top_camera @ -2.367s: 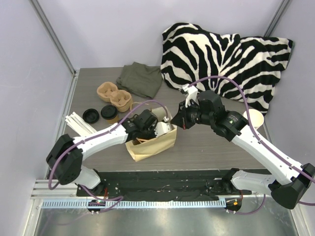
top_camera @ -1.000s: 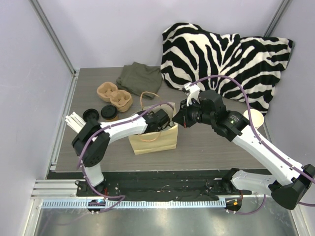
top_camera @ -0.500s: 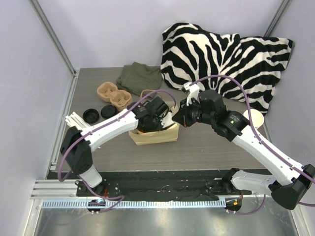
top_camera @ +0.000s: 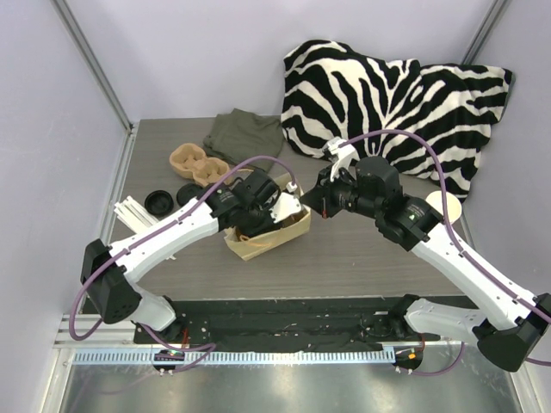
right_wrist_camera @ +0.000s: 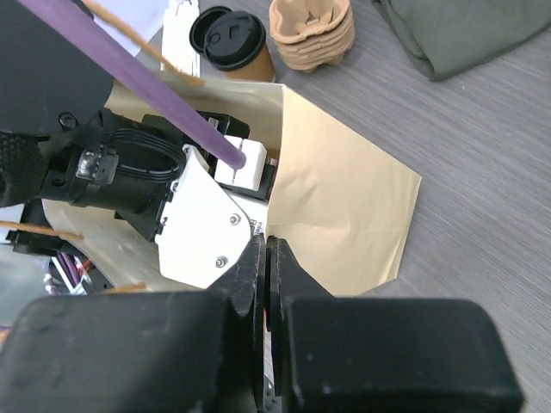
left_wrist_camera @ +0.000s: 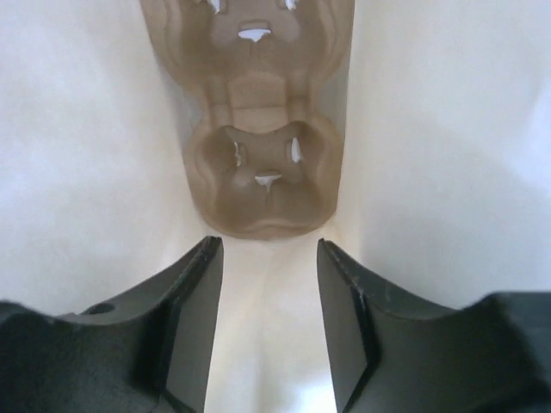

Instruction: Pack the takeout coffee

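The takeout coffee, a small brown cup with a black lid, stands on the table to the left of the paper bag, and shows in the top view. The tan paper bag lies open in the middle. My left gripper is open and empty inside the bag, just short of a brown pulp cup carrier lying at the bag's bottom. My right gripper is shut on the bag's rim and holds it open, also seen from above.
A stack of pulp carriers and a loose black lid sit at the left. White sticks lie near the left edge. A green cloth and zebra pillow lie behind. A white cup stands at the right.
My left arm has raised its gripper inside the bag. The bag is still open. My right gripper has kept hold of the rim.
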### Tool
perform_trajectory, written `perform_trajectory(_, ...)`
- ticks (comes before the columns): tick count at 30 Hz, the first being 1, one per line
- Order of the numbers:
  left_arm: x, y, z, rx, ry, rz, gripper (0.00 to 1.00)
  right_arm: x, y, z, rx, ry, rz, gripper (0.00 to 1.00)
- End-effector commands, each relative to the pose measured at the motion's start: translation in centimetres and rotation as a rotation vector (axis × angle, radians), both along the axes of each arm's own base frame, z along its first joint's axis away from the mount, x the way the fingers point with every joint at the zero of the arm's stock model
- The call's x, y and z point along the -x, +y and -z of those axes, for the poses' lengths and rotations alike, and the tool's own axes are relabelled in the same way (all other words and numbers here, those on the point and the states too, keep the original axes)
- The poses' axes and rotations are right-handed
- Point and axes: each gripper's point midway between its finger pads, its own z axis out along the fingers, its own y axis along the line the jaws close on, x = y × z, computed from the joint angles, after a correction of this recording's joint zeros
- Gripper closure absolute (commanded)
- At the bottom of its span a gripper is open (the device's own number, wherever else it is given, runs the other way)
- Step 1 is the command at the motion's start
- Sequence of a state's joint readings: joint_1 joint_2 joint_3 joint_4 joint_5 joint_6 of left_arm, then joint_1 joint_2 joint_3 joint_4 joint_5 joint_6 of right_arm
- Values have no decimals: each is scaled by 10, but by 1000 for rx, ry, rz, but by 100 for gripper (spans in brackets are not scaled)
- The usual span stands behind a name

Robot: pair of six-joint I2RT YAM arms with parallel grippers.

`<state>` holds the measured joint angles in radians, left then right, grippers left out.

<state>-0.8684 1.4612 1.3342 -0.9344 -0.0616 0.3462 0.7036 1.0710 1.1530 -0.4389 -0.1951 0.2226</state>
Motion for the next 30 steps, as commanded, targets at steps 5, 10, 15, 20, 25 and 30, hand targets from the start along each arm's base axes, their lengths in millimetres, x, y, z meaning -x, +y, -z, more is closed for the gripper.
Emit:
perform_trajectory(5,3,-13,-15,87,-27,40,57,0,-7,21,71,24,18,99)
perform_trajectory(10,5,-12,-20,109,-52,62,63,-2,-7,23,75,32,23,99)
perform_trajectory(15,-9,-14,-46,171,-155,22,61,-3,-7,24,81,32,22,99)
perform_trajectory(20,-1,-23,-62,251,-131,23,58,-2,-7,27,90,30,17,99)
perform_trajectory(25,14,-39,-116,506,-208,90,44,-1,-8,26,122,-8,-22,99)
perform_trajectory(30,7,-41,-171,600,-263,27,37,5,-9,23,158,-24,-78,99)
